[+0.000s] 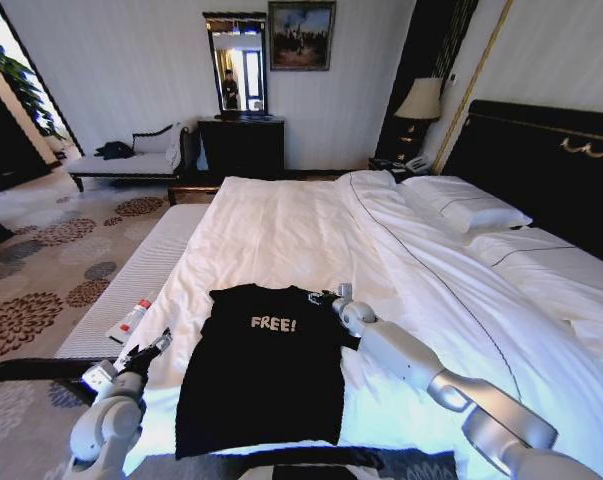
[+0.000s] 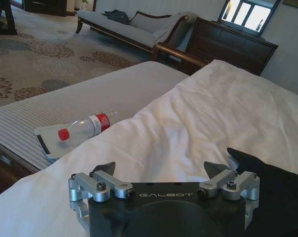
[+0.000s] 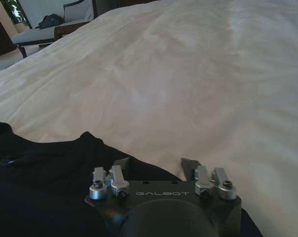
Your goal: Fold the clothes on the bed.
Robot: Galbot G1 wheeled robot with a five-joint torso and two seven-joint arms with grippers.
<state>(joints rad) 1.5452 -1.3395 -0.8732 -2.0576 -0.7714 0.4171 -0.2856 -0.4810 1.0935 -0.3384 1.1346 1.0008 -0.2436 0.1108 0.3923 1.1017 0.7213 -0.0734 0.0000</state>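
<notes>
Left pincer (image 1: 149, 350): hovers at the near left edge of the bed, just beside the left side of the shirt. Jaws spread wide, nothing between them; in the left wrist view (image 2: 161, 170) the white cover shows through the gap and black cloth lies just off one fingertip.

Right pincer (image 1: 333, 297): at the shirt's right shoulder, arm reaching in from the near right. Right wrist view (image 3: 156, 165) shows the jaws parted, tips low over the black sleeve edge where it meets white cover. No cloth pinched as far as can be seen.

Black short-sleeved cotton T-shirt with white "FREE!" lettering (image 1: 261, 370): flat on the near part of the large white-sheeted double bed with dark wooden frame (image 1: 311, 230), chest up, collar pointing away from the robot, hem nearest.

Progress, judged: the sleeves do not both look tucked in, since the right one still sticks out at the side, but I cannot be sure. The body is at full length with no cross fold. Lengthwise folding and tidying remain.

Further left, on the grey striped bench beside the bed: clear plastic bottle with red cap and red label (image 2: 84, 127), well apart from the shirt.
</notes>
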